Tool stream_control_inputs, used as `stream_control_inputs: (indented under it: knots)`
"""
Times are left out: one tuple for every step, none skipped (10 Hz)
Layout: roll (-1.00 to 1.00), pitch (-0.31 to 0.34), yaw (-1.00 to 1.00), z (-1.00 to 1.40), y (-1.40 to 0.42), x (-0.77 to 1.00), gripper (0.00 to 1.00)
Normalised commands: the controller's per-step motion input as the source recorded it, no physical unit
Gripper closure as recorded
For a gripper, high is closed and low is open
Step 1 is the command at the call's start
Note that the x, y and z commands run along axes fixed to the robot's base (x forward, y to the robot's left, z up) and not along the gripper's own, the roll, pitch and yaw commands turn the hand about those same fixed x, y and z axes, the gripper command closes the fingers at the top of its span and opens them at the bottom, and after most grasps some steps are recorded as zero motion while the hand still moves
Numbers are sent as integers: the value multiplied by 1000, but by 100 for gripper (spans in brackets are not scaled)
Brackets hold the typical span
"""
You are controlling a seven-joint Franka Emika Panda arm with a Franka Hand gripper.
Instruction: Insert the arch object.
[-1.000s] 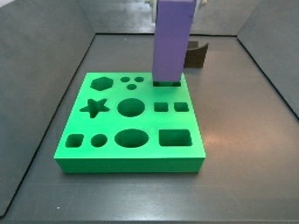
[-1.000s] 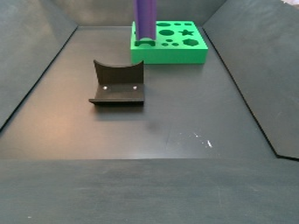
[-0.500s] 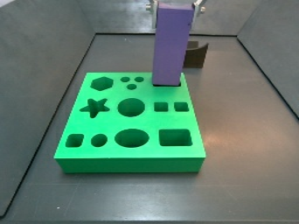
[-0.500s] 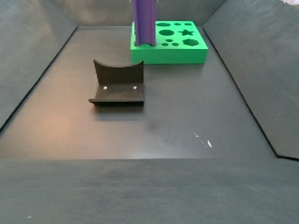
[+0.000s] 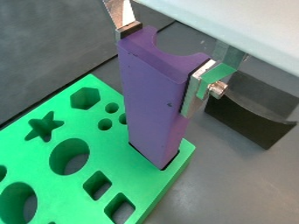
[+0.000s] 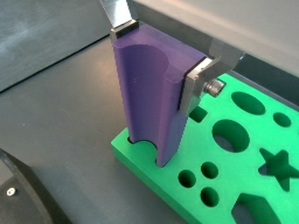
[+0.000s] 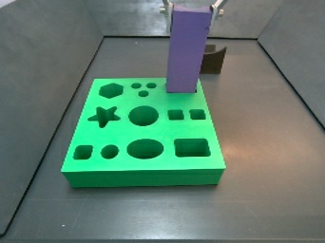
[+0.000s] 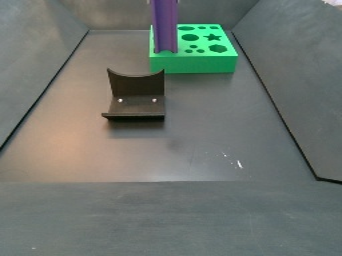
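The arch object is a tall purple column with a rounded notch running down one side; the notch shows at its upper end in both wrist views. My gripper is shut on its upper end, one finger on each flank. The column stands upright with its lower end in a cutout at the far corner of the green board. In a side view the column rises from the board and the gripper's fingers show at the top of the frame.
The dark fixture stands on the grey floor away from the board; it also shows behind the column and in both wrist views. The board holds several other shaped cutouts, such as a star. Grey walls enclose the floor.
The column and gripper have come down a little over the last second; its top end now shows in the side view. Hardly any motion in the last half second.
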Motion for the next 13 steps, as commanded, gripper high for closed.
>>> stream_control_inputs:
  knots:
    - [107, -51, 249, -354, -186, 0, 100]
    - [93, -83, 129, -449, -66, 0, 100]
    - [149, -120, 17, -526, -17, 0, 100]
    - [180, -91, 0, -506, 0, 0, 100]
    - [189, -90, -71, -514, 0, 0, 100]
    - [186, -110, 0, -523, 0, 51, 100]
    - [187, -130, 57, -483, 0, 14, 100]
    - [170, -147, 14, -514, 0, 0, 100]
    - [133, -124, 0, -494, -3, 14, 100]
    - [41, -63, -9, -343, 0, 71, 100]
    - [0, 0, -69, -180, 0, 194, 100]
    - [-44, 0, -40, -20, 46, 49, 100]
    - [-1, 0, 0, 0, 0, 0, 100]
